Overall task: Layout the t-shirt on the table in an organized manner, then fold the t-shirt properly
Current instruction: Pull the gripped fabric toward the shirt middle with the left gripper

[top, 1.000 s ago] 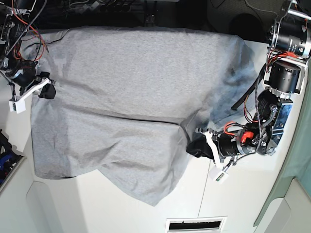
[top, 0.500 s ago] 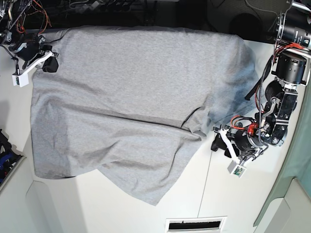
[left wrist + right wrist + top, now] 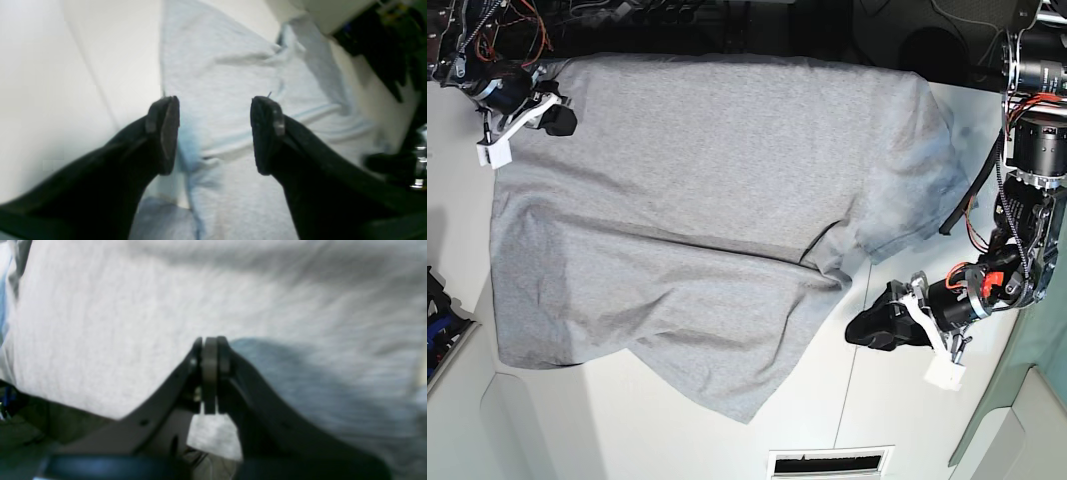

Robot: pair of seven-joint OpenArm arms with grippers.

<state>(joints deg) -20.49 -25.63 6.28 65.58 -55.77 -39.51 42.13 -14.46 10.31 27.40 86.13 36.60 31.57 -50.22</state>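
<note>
The light grey t-shirt (image 3: 697, 180) lies spread on the white table (image 3: 607, 420), plain side up, with a diagonal fold across its middle and a corner hanging toward the front. No lettering shows. My left gripper (image 3: 862, 328) is open and empty, above bare table just right of the sleeve. In the left wrist view the left gripper (image 3: 215, 133) hovers over the t-shirt (image 3: 227, 66) beside bare table (image 3: 100, 66). My right gripper (image 3: 562, 118) is at the shirt's back left corner. In the right wrist view the right gripper (image 3: 210, 343) is shut, with the t-shirt (image 3: 133, 306) under it.
A slotted vent (image 3: 832, 462) sits at the table's front edge. Dark equipment and cables (image 3: 677, 25) line the back edge. A teal panel (image 3: 1027, 420) stands at the right. The left arm's body (image 3: 1027, 150) stands beside the shirt's right sleeve.
My left gripper has let go of the shirt near the sleeve and drawn back to the right and front. My right gripper has moved along the shirt's left edge to its back corner.
</note>
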